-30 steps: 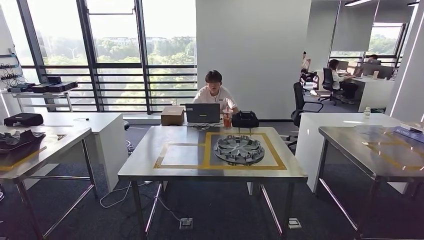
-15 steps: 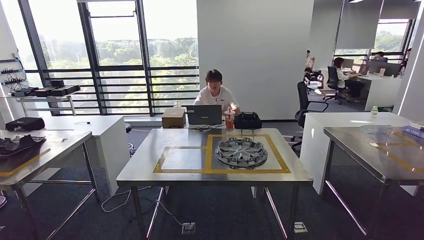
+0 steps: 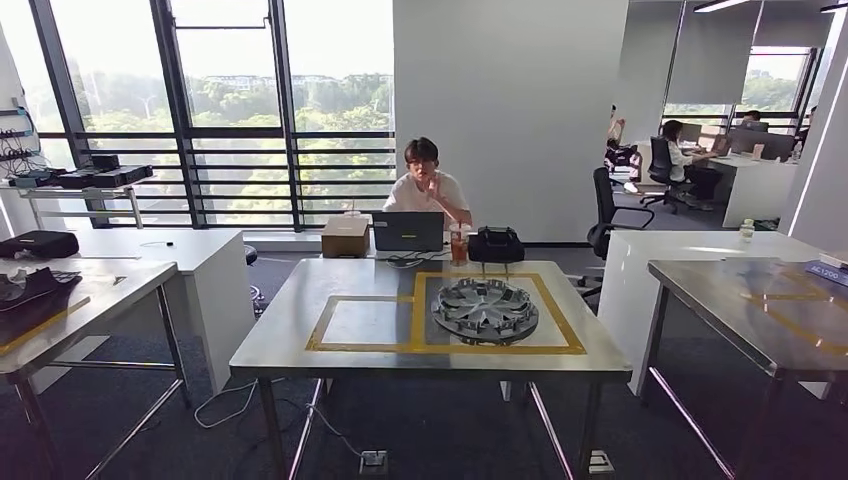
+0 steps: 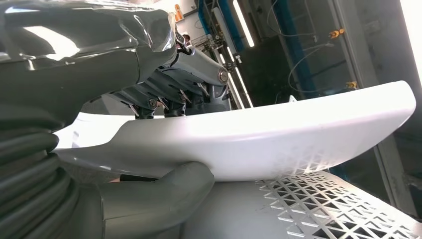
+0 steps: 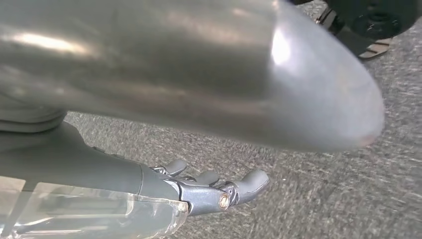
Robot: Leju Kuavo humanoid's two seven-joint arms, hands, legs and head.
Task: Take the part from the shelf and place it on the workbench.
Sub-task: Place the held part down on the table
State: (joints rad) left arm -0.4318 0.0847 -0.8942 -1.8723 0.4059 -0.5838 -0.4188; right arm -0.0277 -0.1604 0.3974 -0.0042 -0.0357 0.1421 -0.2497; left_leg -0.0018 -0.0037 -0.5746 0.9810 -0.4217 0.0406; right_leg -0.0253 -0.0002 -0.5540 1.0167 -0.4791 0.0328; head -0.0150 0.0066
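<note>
Fingers [image 4: 164, 94] of my left hand [image 4: 99, 124] gripped the part [image 4: 278, 134], a white curved panel, dark fingers on one face and thumb [image 4: 164, 191] on the other. My right hand [image 5: 209, 191] was empty and away from the panel, its thumb close to the camera. Carpet showed below that hand.

Step, as I judged it: carry phase, part off the shelf, not yet placed. From the head view I faced the workbench [image 3: 300, 345], its tabletop taped in yellow. A round wheel-like disc [image 3: 485, 308] sat in the right taped box; the left taped box [image 3: 365, 320] looked bare, likely the drop spot.

Next move called for walking up to the near edge, raising the part over it, and lowering it flat.

Room: open floor up to the bench, side tables [image 3: 90, 300] well apart on both sides. A person [image 3: 425, 185] with a laptop [image 3: 407, 230] and a cup [image 3: 458, 243] sat at the far edge, so I'd keep the panel short of that side.
</note>
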